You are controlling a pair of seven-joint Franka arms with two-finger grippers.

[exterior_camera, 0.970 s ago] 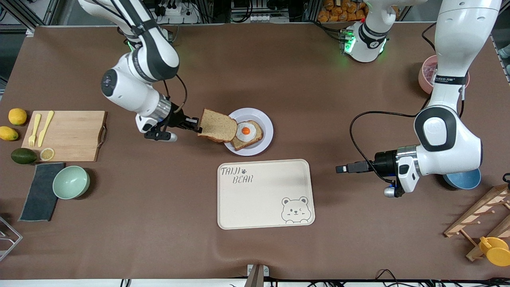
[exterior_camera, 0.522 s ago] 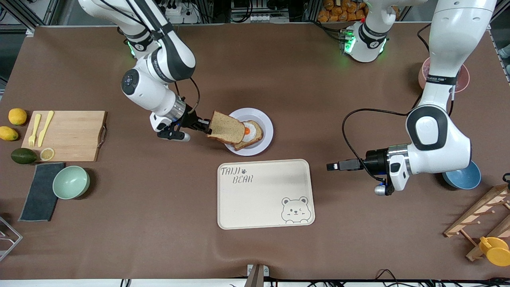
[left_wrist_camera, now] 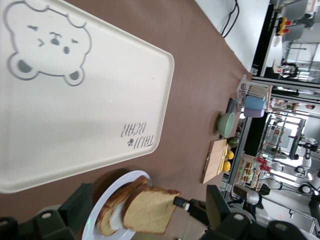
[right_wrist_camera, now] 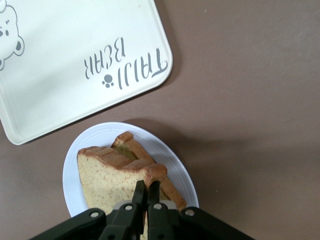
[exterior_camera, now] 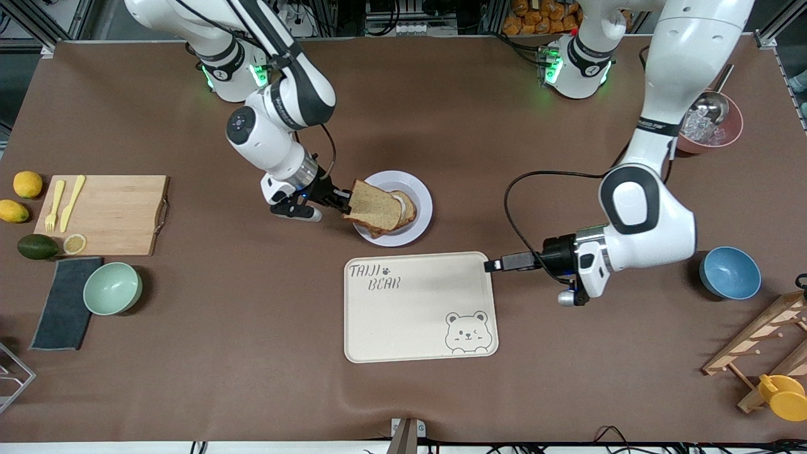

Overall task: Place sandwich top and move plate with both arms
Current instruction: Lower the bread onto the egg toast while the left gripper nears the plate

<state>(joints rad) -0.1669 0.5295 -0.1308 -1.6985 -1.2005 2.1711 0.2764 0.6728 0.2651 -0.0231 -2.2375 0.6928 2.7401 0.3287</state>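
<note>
right gripper (exterior_camera: 343, 202) pinched tight on the sandwich top (exterior_camera: 373, 207), slice tilted over the lower slice (exterior_camera: 403, 203) on the plate (exterior_camera: 418, 189); plate sits just farther from the front camera than the bear tray (exterior_camera: 416, 309); left gripper (exterior_camera: 493, 265) hangs at the tray's corner toward the left arm's end, fingers spread wide, holding nothing

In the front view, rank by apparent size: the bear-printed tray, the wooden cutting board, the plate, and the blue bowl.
1. bear-printed tray, clearly largest.
2. wooden cutting board.
3. plate, partly covered by bread, which the right gripper holds.
4. blue bowl, a little smaller than the plate, though its raised rim makes that less sure.
</note>
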